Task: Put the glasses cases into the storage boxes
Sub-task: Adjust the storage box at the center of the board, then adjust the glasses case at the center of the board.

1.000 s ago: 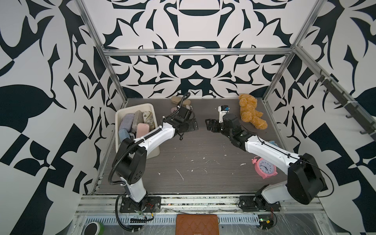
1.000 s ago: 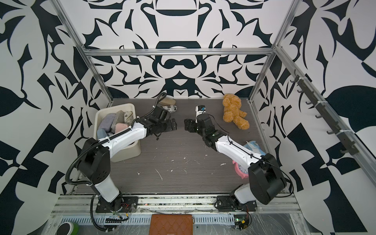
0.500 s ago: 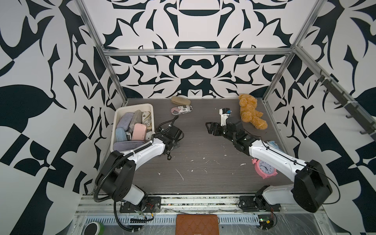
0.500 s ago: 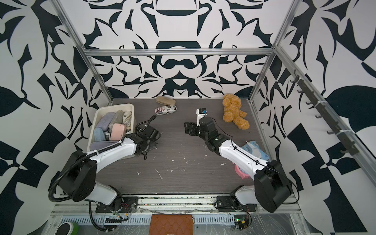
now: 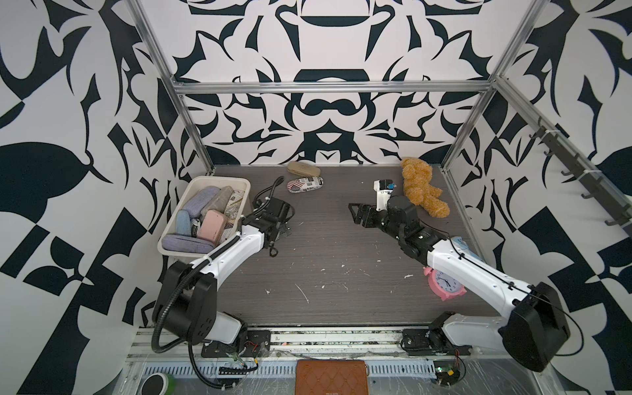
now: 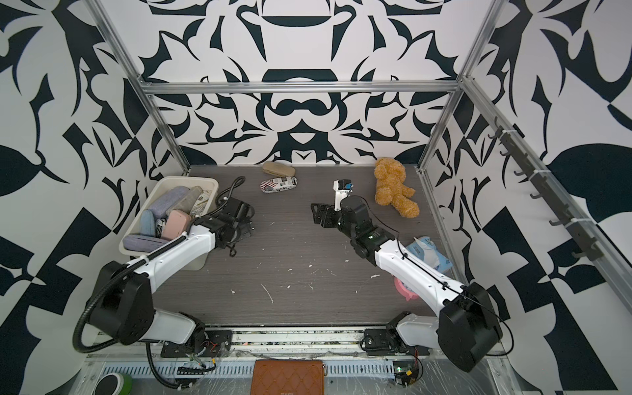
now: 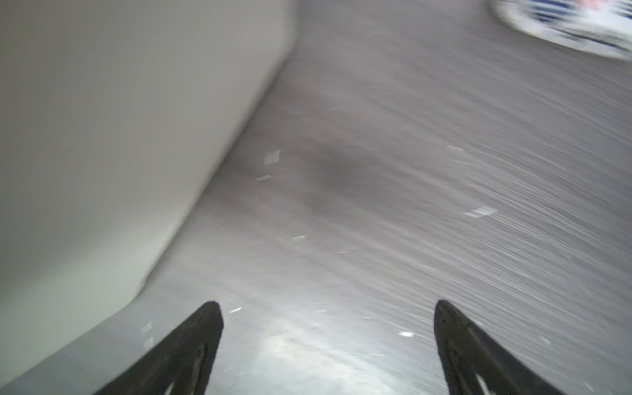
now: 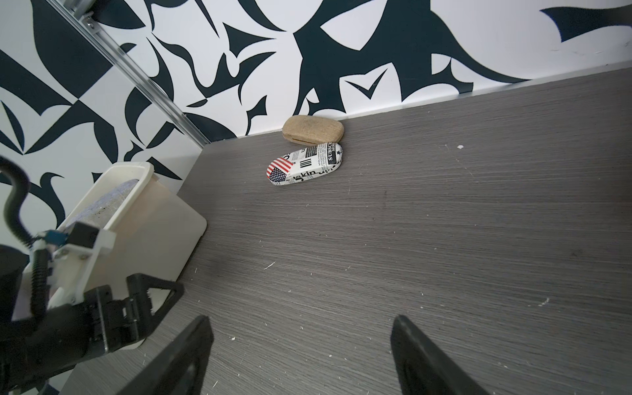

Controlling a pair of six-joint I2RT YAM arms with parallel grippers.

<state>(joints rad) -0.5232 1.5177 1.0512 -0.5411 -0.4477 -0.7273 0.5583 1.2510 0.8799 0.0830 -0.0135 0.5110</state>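
Note:
The cream storage box (image 5: 205, 179) (image 6: 184, 178) stands at the left and holds several glasses cases: lilac, grey, pink, blue and printed. Two cases lie on the table by the back wall in both top views. One is tan (image 5: 303, 168) (image 8: 313, 129) and one is newspaper/flag print (image 5: 305, 184) (image 8: 304, 164) (image 7: 564, 27). My left gripper (image 5: 284, 220) (image 7: 327, 304) is open and empty, low over the table beside the box wall (image 7: 119, 136). My right gripper (image 5: 354, 212) (image 8: 300, 318) is open and empty at mid table, pointing toward the two cases.
A tan teddy bear (image 5: 422, 186) lies at the back right. A pink alarm clock (image 5: 446, 285) and a blue-white packet (image 6: 429, 253) sit under the right arm. A brown quilted wallet (image 5: 331, 376) and a green roll (image 5: 155, 384) lie in front of the table.
My left arm drew back from the two cases at the back wall to beside the box, uncovering them. The box looks shifted a little to the left. The right arm barely moved.

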